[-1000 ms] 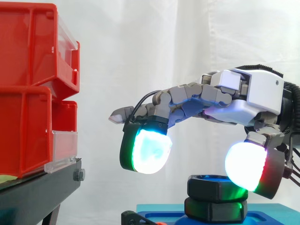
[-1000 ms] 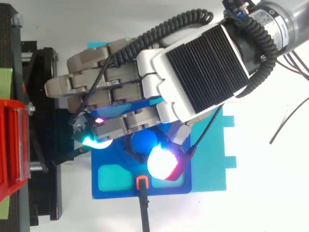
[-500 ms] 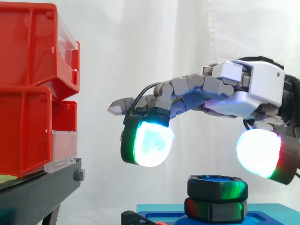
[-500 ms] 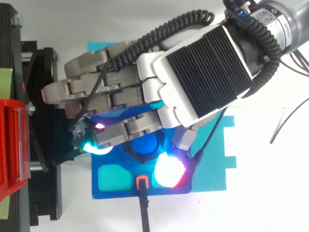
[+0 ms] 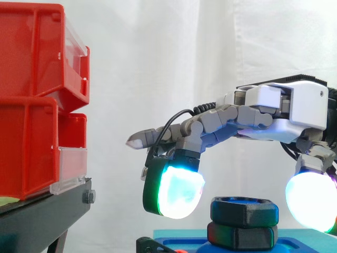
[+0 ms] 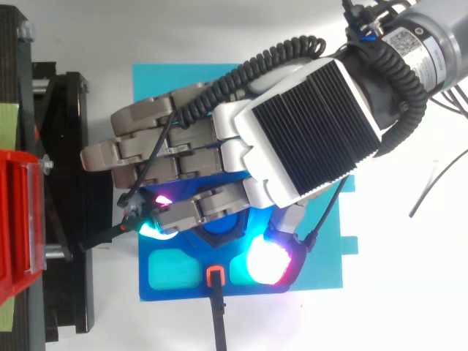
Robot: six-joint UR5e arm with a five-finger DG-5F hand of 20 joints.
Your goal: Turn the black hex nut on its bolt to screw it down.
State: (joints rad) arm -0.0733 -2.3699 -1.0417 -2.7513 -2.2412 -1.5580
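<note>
**Operator:** Side view first. Where is the nut?

**Note:** Your black hex nut (image 5: 245, 210) sits at bottom right. It rests on a second black hex piece (image 5: 242, 235), which stands on the blue base (image 5: 184, 245). The red bins (image 5: 31, 100) on the black stand (image 5: 42, 219) are well apart from it, at the left.

**Operator:** And the hand?

**Note:** The hand (image 5: 295, 110) hovers above the nut, fingers spread and clasping nothing. You can see one glowing pad (image 5: 176, 192) just left of the nut and the thumb pad (image 5: 313, 203) to its right. Neither touches the nut.

**Operator:** Top view?

**Note:** The hand (image 6: 307, 131) reaches leftward over the nut and hides most of it. You can make out the blue bolt top (image 6: 219, 227) just below the lowest finger. The blue base (image 6: 168, 272) lies on a teal sheet (image 6: 325, 248).
</note>
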